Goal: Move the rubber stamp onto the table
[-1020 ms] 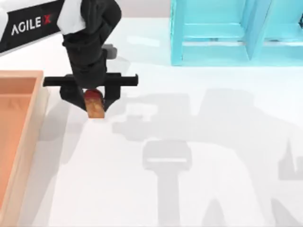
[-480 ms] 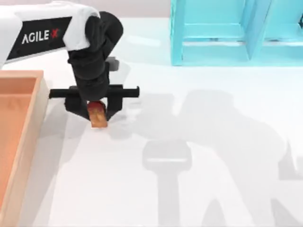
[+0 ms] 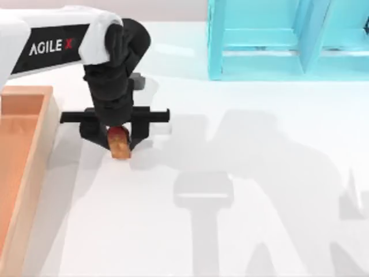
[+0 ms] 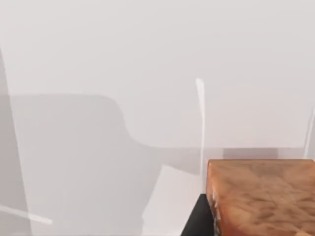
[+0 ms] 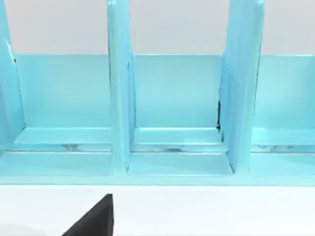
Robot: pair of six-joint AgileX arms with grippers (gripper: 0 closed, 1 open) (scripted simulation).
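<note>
My left gripper (image 3: pixel 118 137) is shut on the rubber stamp (image 3: pixel 119 144), which has a red rounded top and an orange-brown wooden body. They hang low over the white table (image 3: pixel 242 173), just right of the wooden tray (image 3: pixel 23 150). The stamp's shadow lies right beside it, and I cannot tell whether it touches the surface. In the left wrist view the stamp's wooden body (image 4: pixel 261 196) sits against a black finger (image 4: pixel 197 219), with the table (image 4: pixel 147 59) beyond. A black part of my right gripper (image 5: pixel 93 221) shows facing the shelf unit.
A turquoise shelf unit (image 3: pixel 277 40) stands at the back right, and its open compartments (image 5: pixel 177 98) face the right wrist camera. The orange-brown tray runs along the table's left edge. Arm shadows fall across the white middle of the table.
My left gripper, still holding the stamp, has shifted slightly right and toward the front and has come down closer to the table. The stamp's shadow has closed in on it.
</note>
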